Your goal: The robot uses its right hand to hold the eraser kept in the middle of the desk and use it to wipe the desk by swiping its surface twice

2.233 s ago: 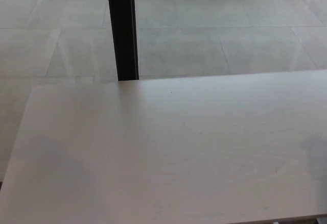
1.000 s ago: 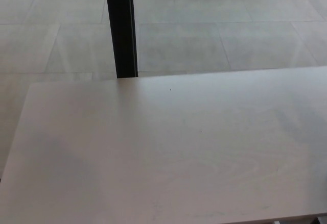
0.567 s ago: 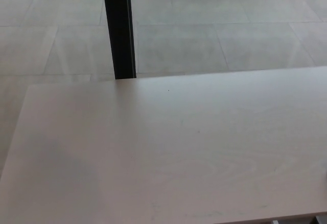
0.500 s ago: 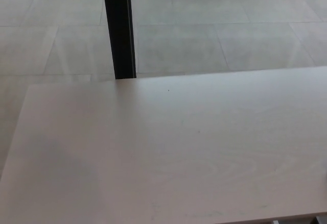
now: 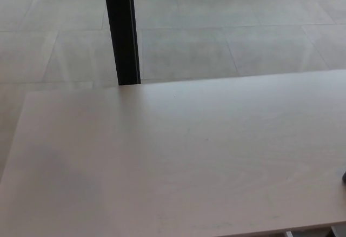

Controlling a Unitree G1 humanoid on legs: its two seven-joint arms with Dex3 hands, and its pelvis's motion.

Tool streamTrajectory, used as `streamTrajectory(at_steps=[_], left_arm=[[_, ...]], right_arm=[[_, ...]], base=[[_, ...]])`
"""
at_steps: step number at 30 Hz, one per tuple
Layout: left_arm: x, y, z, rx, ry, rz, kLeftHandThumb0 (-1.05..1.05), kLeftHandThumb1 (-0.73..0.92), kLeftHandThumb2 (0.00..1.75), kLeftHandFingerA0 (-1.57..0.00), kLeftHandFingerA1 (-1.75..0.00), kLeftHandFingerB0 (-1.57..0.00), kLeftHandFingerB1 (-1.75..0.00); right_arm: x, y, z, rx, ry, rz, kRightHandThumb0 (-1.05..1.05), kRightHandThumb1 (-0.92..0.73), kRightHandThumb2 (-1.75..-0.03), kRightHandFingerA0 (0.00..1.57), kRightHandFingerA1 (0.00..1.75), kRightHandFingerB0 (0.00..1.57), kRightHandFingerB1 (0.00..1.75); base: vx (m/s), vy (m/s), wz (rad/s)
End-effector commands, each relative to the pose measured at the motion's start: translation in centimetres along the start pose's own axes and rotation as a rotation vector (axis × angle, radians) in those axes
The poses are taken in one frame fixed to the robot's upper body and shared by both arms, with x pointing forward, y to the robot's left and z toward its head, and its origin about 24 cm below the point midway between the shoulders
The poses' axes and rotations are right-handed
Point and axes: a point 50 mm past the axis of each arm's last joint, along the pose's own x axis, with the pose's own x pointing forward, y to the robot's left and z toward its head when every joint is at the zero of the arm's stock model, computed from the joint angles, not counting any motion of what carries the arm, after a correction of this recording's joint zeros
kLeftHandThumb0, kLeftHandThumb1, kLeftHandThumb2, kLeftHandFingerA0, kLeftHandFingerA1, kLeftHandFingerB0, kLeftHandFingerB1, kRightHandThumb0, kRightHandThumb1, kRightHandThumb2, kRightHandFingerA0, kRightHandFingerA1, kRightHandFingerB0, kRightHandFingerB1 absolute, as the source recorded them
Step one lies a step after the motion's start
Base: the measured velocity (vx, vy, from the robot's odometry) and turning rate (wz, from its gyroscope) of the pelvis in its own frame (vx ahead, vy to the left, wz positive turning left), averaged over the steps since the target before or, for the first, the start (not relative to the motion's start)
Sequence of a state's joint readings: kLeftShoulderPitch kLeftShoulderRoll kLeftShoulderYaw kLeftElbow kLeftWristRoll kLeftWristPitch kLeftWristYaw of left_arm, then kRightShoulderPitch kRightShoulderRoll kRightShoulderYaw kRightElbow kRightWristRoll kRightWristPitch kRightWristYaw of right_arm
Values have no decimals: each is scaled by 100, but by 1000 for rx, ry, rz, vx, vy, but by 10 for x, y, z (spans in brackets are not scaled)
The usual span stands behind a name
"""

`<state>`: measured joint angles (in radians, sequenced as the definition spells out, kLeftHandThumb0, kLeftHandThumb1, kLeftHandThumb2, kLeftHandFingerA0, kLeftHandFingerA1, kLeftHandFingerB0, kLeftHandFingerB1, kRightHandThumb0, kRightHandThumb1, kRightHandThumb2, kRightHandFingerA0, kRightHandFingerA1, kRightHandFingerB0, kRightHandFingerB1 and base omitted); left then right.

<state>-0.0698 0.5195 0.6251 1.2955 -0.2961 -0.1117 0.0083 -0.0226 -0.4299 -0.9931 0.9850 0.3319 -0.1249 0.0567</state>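
Observation:
The pale wooden desk [image 5: 178, 161] fills the lower part of the head view, and its surface is bare. No eraser shows on it. A tiny dark sliver [image 5: 344, 176] cuts into the picture at the right edge, low down; it is too small to tell what it is. Neither of my hands shows in the picture.
A black upright post [image 5: 121, 32] stands just behind the desk's far edge, left of the middle. A grey tiled floor [image 5: 232, 26] lies beyond. The desk's left edge runs diagonally at the picture's left, and its near edge shows at the bottom right.
The whole picture has shifted a little to the left, so the camera has moved. A small dark sliver now shows at the right edge.

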Motion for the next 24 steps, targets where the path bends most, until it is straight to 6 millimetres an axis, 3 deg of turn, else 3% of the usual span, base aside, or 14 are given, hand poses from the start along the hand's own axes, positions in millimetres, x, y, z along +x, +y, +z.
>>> streamTrajectory(at_steps=[1,7,10,14,15,16,17,21,24], left_arm=[[0,6,4,23,-21,10,-62,89,66,-81,-62,-64,-55],[-1,11,-1,49,4,29,-62,89,66,-82,-66,-64,-55],[-1,11,-2,63,13,38,-62,90,67,-83,-62,-64,-54],[0,9,-1,60,26,26,-65,87,66,-83,-61,-64,-53],[0,9,-1,53,28,24,-65,86,65,-82,-61,-63,-53],[0,9,-1,50,28,16,-65,86,65,-80,-62,-61,-54],[0,9,-1,33,29,7,-59,81,64,-78,-63,-57,-52],[0,8,0,2,29,2,-48,64,59,-74,-65,-56,-55],[0,8,0,1,30,1,-48,64,59,-74,-65,-56,-55]], right_arm=[[-8,-13,-25,91,40,-101,-57,-75,-62,56,48,34,36],[-12,-9,-38,96,75,-36,-54,-73,-62,49,47,32,35],[-13,-5,-38,19,63,4,-52,-75,-62,59,48,38,35],[-13,2,-39,-85,61,44,-47,-69,-61,60,47,46,37],[-13,3,-40,-100,62,56,-51,-55,-84,55,58,40,50],[-13,4,-40,-96,60,63,-49,-54,-83,57,59,39,50],[-14,7,-41,-123,61,74,-43,-64,-59,68,48,47,38],[-15,7,-42,-132,54,83,-36,-60,-57,73,50,50,39],[-14,8,-42,-129,54,84,-36,-60,-57,73,50,50,39]], base=[[0,0,0],[0,0,0],[0,0,0],[0,0,0],[0,0,0],[0,0,0],[0,0,0],[0,0,0],[0,0,0]])
